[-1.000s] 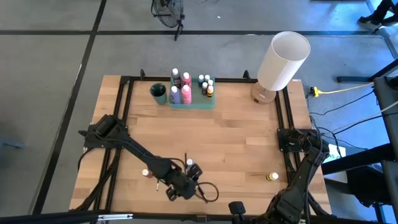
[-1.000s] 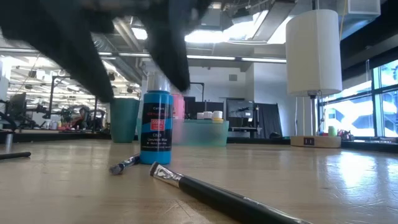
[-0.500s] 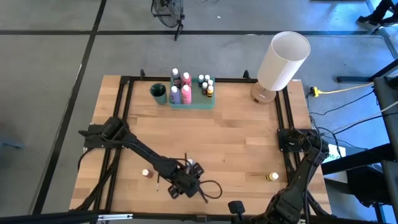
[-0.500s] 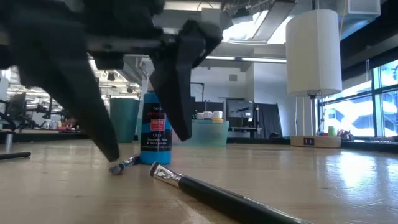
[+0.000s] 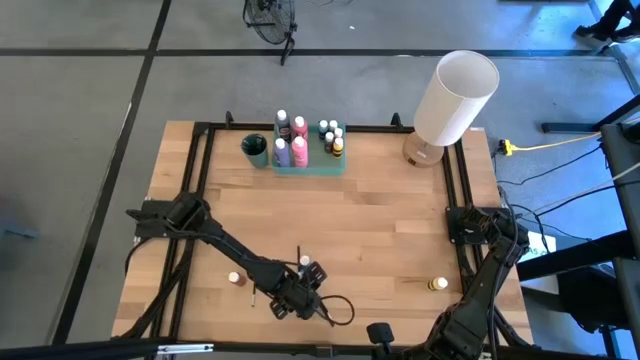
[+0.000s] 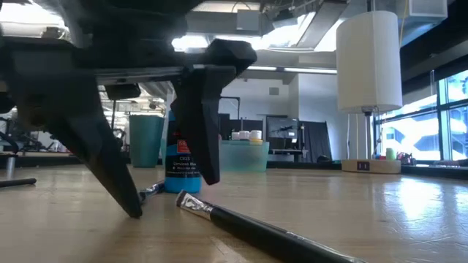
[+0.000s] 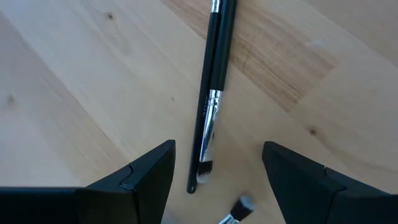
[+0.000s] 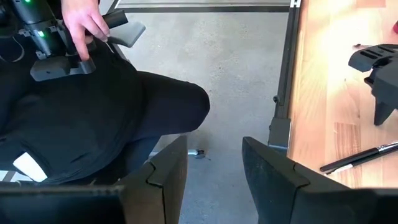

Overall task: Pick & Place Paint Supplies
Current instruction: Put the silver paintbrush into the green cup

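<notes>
I have the left gripper [image 5: 300, 297] low over the table, right beside the blue paint bottle [image 6: 183, 152], which I will use as my marker. Its fingers stand wide apart and hold nothing. In the low view the two dark fingers [image 6: 110, 175] come down to the wood, one on each side of the space in front of the blue bottle.

The thing I am after is the thin dark paintbrush [image 7: 211, 93]. It lies flat on the wood, just next to the blue bottle, straight ahead of my left gripper. Its long line points away from the gripper, and its hairy tip sits in the gap between the two fingers. That is good, I think: the fingers sit across the brush, so closing them should pinch it from both sides. A second brush tip [image 7: 239, 207] peeks in close by, and I must not catch that one too.

The right gripper [image 8: 214, 177] waits far from the blue bottle, off the table's edge, partly open and empty. So the left arm is much nearer. The green tray [image 5: 310, 163] with more bottles is well beyond the blue bottle, at the far side.
</notes>
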`<action>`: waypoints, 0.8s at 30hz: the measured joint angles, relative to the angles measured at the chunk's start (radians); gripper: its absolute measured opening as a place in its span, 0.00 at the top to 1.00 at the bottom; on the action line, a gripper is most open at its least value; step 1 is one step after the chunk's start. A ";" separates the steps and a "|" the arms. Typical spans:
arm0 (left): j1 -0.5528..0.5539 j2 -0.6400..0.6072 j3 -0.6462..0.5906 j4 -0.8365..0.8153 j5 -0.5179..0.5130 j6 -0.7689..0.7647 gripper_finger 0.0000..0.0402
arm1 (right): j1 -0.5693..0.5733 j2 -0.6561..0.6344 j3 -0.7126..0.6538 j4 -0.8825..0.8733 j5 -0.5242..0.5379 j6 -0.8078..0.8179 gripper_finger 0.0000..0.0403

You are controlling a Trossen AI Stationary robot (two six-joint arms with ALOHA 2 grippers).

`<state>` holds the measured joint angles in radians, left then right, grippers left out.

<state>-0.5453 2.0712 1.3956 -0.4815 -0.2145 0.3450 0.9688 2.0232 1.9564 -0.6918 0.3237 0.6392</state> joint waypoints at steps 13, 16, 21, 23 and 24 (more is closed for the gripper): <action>-0.028 0.003 -0.001 0.019 -0.026 -0.037 0.40 | 0.000 0.000 0.000 0.000 -0.002 0.000 0.61; -0.028 0.003 -0.001 0.018 -0.011 -0.055 0.40 | 0.000 0.000 0.000 0.000 -0.003 0.000 0.61; -0.028 0.003 -0.001 0.002 0.011 -0.111 0.44 | 0.000 0.000 0.000 0.000 -0.003 0.000 0.61; -0.028 0.003 -0.001 -0.004 0.021 -0.126 0.46 | 0.000 0.000 0.000 0.000 -0.003 0.000 0.61; -0.028 0.003 -0.001 -0.004 0.024 -0.128 0.47 | 0.000 0.000 0.000 0.000 -0.002 0.000 0.61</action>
<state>-0.5735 2.0747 1.3941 -0.4860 -0.1903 0.2172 0.9688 2.0232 1.9564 -0.6918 0.3214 0.6392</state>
